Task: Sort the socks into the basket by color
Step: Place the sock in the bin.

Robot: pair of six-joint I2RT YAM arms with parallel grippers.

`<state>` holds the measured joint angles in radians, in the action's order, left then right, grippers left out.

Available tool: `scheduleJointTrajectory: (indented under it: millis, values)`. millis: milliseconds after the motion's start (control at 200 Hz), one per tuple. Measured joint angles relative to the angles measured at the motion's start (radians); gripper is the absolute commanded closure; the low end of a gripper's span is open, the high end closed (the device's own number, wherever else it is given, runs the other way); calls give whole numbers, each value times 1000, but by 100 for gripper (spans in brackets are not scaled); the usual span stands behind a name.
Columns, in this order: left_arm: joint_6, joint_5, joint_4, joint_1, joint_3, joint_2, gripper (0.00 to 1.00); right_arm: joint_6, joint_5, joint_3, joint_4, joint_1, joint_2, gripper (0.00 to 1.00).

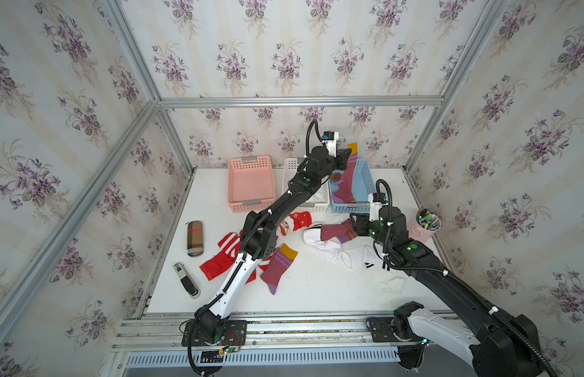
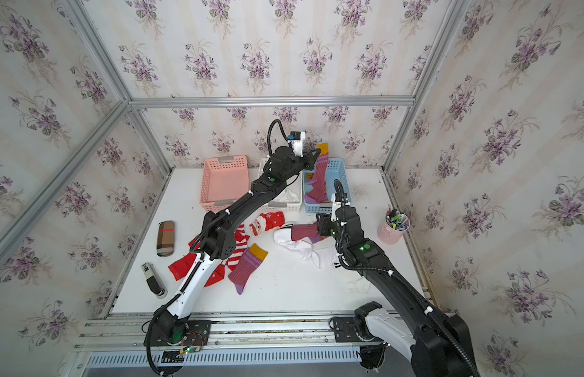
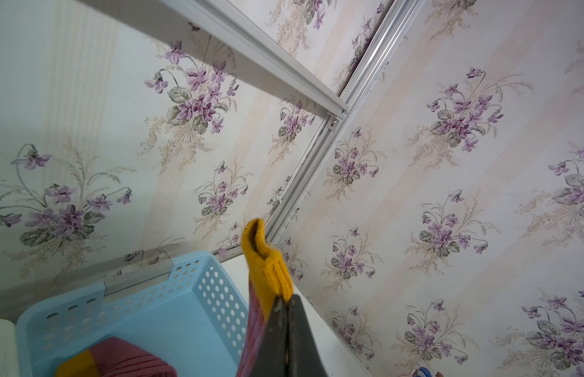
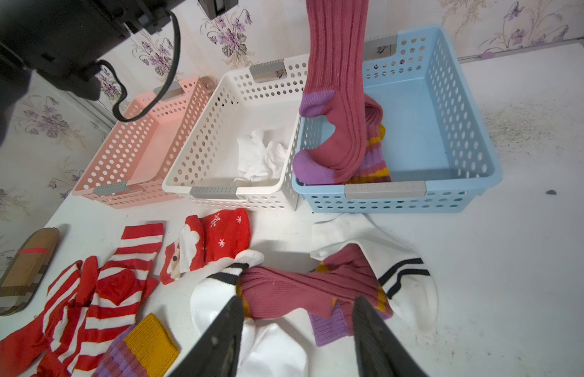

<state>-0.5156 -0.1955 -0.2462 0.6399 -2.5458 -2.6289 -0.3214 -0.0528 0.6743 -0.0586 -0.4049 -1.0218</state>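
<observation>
Left pincer (image 3: 284,303) is pressed tight on the yellow cuff of a maroon sock (image 4: 336,65) hanging into the blue basket (image 4: 463,130). Right pincer (image 4: 297,302) is spread over a second maroon sock (image 4: 284,290) on the table (image 4: 512,261).

A hanging maroon sock (image 4: 336,65) dips into the blue basket (image 4: 463,130), while the right gripper (image 4: 297,302), jaws parted, frames a crumpled maroon sock (image 4: 284,289) atop white socks (image 4: 271,352).

Plaid case (image 1: 195,238); stapler (image 1: 187,280) beside it — pink pen cup (image 1: 419,234)

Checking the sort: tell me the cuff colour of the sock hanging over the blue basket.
Mustard yellow cuff, clearest in the left wrist view.
</observation>
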Motion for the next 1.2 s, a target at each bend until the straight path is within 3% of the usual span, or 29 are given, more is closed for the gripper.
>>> scheduleJointTrajectory:
  millis: [205, 270, 310, 360, 420, 619, 759, 1024, 1199]
  values:
    - [-23, 1, -99, 0, -2, -33, 96, 0, -7, 0, -6, 0, -1, 45]
    - [-25, 6, -112, 0, -2, -39, 92, 0, -10, 0, -6, 0, -2, 45]
    - [-25, 14, -113, 0, -2, -42, 79, 0, -10, 0, -6, 0, -4, 45]
    - [-24, 21, -120, -1, -2, -48, 34, 0, -10, 0, -5, 0, -7, 45]
    - [-25, 30, -124, -1, -2, -54, 22, 0, -10, 0, -5, 0, -11, 45]
    - [-34, 38, -126, -7, -2, -67, 15, 0, -10, -2, -5, 0, -19, 45]
    - [-31, 36, -125, -18, 42, -33, 3, 0, -10, -1, -5, 0, -19, 45]
    - [-21, 10, -108, -25, 262, 132, 3, -12, -10, 5, -14, 0, -11, 43]
    - [-6, 3, -83, -25, 484, 298, 3, -25, -9, 18, -15, 0, -41, 44]
